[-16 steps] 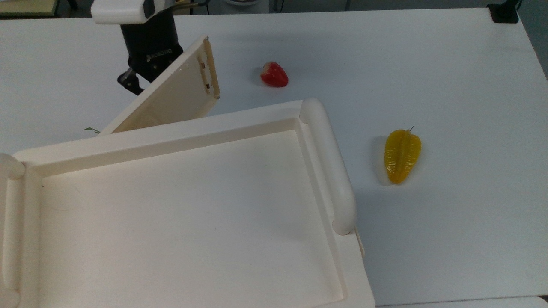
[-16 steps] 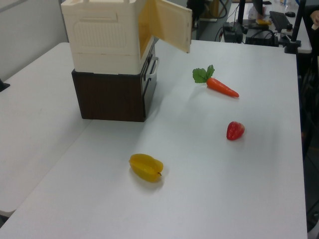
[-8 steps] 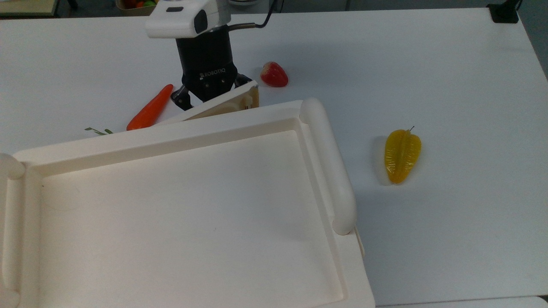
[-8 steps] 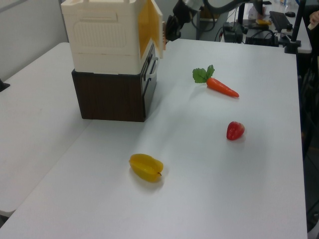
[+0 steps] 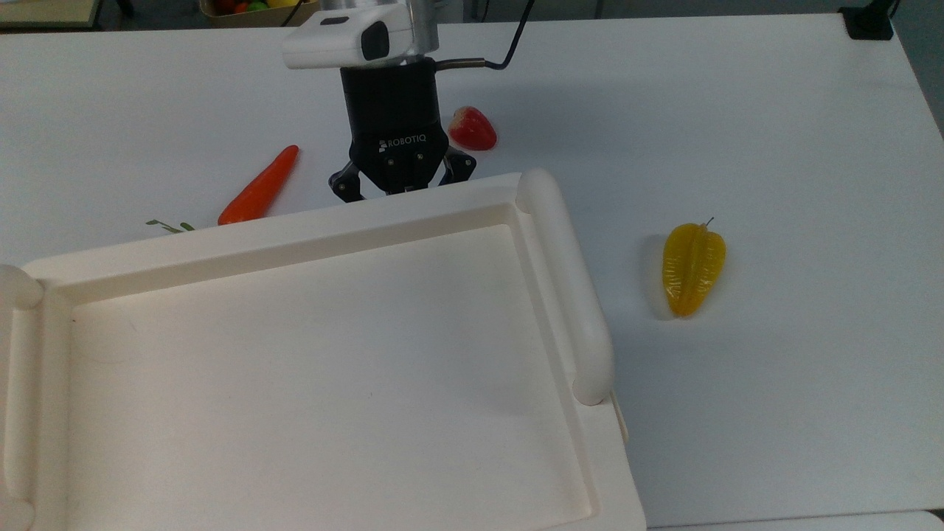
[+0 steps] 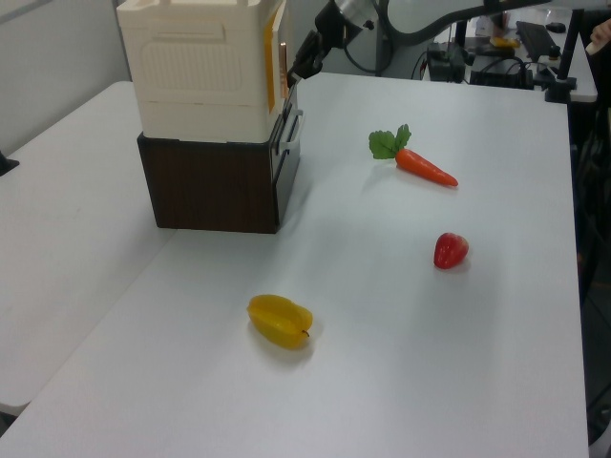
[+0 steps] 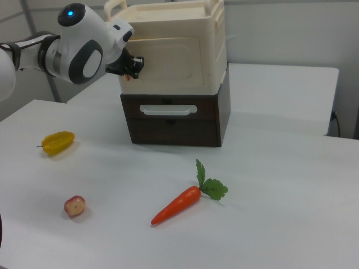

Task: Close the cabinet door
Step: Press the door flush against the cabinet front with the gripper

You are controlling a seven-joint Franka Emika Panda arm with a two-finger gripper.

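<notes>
Cabinet (image 5: 310,354) at lower left of the top view, recessed top facing up; upper left in the left view, upper centre in the right view (image 7: 185,50), stacked on a dark brown drawer unit (image 7: 174,120). Door (image 7: 168,61) nearly flush with the cabinet front in the right view; in the left view a thin yellow sliver of inner face (image 6: 275,52) visible at the front edge, so not fully shut.

Gripper (image 5: 403,181) at top centre of the top view, pressed against the cabinet's far edge, fingers shut, nothing held. In the right view, gripper (image 7: 133,64) at the door's left edge, touching it.

On the table (image 5: 774,110): carrot (image 5: 258,186) upper left in the top view, near the gripper; red fruit (image 5: 472,128) just right of the gripper body; yellow fruit (image 5: 692,268) at centre right, well apart from the cabinet. In the right view, carrot (image 7: 176,204) lower centre, red fruit (image 7: 74,205) lower left, yellow fruit (image 7: 58,142) at left.
</notes>
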